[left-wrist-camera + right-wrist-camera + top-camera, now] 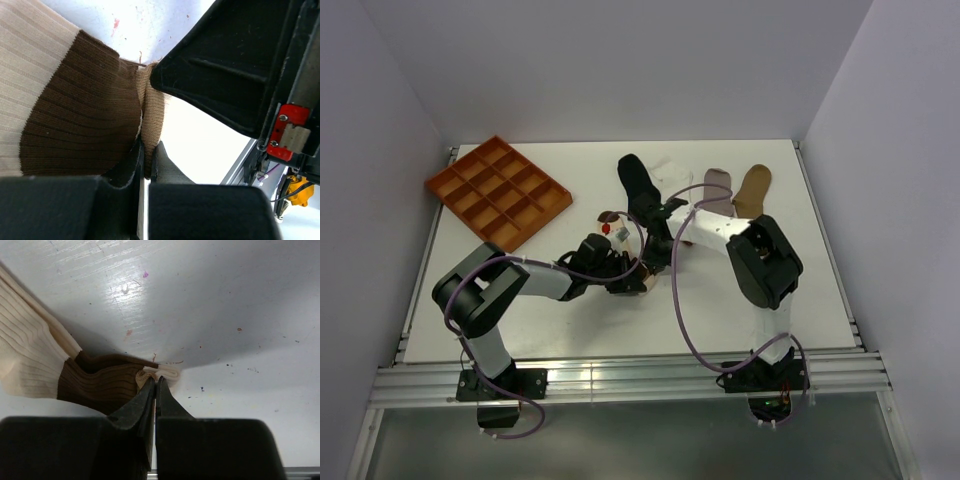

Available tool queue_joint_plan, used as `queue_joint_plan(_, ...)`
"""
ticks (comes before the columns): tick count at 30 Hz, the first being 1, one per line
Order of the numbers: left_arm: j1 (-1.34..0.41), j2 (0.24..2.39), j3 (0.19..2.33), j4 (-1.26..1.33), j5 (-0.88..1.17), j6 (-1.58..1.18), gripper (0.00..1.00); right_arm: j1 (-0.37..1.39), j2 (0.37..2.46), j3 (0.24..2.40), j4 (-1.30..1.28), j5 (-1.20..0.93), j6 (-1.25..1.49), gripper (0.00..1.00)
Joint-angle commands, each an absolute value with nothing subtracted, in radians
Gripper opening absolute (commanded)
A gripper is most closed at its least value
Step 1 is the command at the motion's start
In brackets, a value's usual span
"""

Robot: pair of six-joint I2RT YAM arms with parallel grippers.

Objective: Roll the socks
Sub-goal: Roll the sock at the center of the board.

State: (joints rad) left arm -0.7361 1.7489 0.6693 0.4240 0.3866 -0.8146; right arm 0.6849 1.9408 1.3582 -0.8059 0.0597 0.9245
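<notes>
Both left tool, right tool clamp sock edge, maybe cuff; tray apart.

- Robotics lab: a left arm and a right arm stand bolted to a metal rail at the desk edge.
- Plain pale walls box in the white desk on three sides.
- Bare purple cables loop across the arms.

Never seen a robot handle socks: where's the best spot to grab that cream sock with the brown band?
Probably the thin edge by its brown band, coming low along the table: the cream sock is bunched at that edge, and left gripper and right gripper both pinch there.
</notes>
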Motion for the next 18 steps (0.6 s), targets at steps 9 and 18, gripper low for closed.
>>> queue_joint_plan(9,-0.749,1.723,0.641,0.364,0.377,-0.753,0.00,0.684,1.752,1.238,-0.724,0.132,0.994,0.45)
queue_joint_plan(18,-0.758,1.717,0.649,0.351,0.362,-0.747,0.00,0.686,1.804,1.247,-0.723,0.115,1.023,0.50)
